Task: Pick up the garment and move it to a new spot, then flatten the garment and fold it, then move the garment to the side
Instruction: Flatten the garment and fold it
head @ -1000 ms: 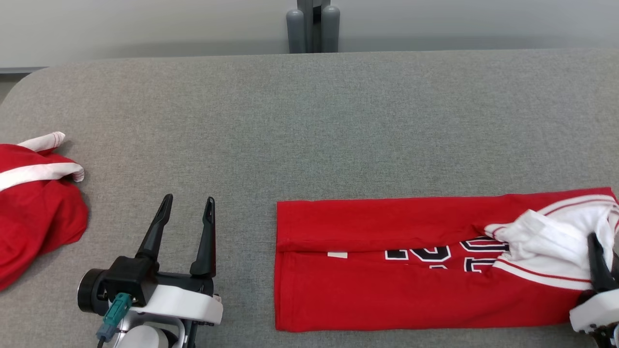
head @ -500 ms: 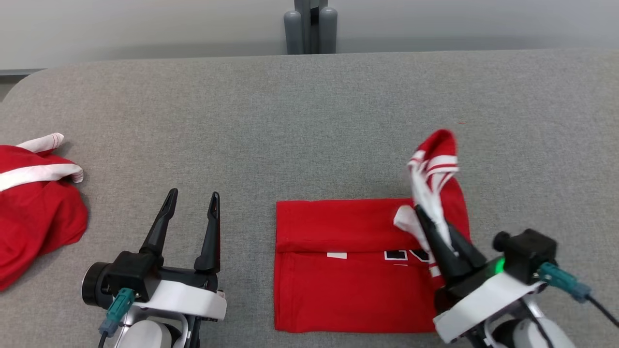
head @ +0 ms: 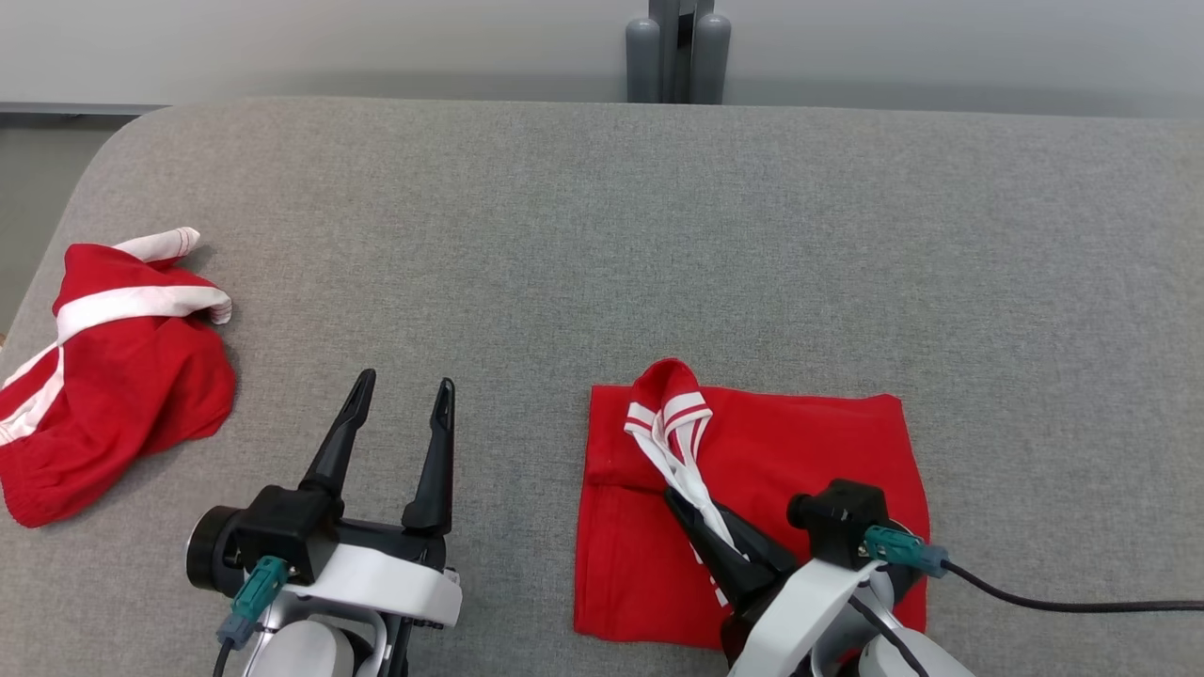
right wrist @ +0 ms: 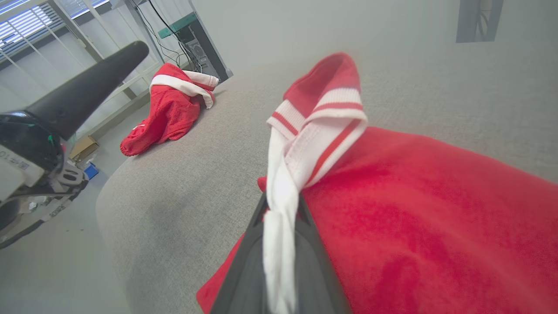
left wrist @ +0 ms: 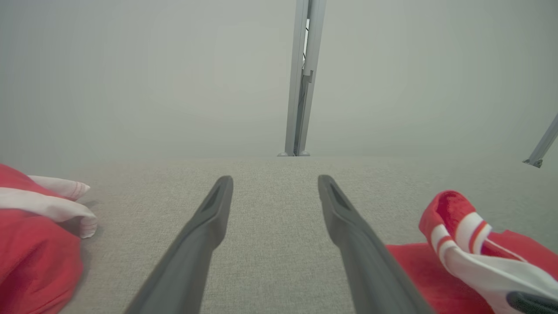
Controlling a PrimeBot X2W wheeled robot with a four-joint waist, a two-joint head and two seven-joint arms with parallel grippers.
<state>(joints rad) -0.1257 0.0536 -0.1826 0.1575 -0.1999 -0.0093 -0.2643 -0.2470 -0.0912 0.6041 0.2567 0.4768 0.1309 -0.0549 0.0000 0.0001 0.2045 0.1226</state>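
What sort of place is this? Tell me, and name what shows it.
Probably a robotics lab or test room, not a home: a gray cloth-covered table, a bare metal post behind it, and a computer tower on the floor near window blinds.

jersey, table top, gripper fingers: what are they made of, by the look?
Jersey: soft knit cloth, matte red with striped white trim; it drapes and creases. Table top: grey woven upholstery, probably; weave grain shows. Fingers: matte black, likely rigid plastic; smooth, no sheen.
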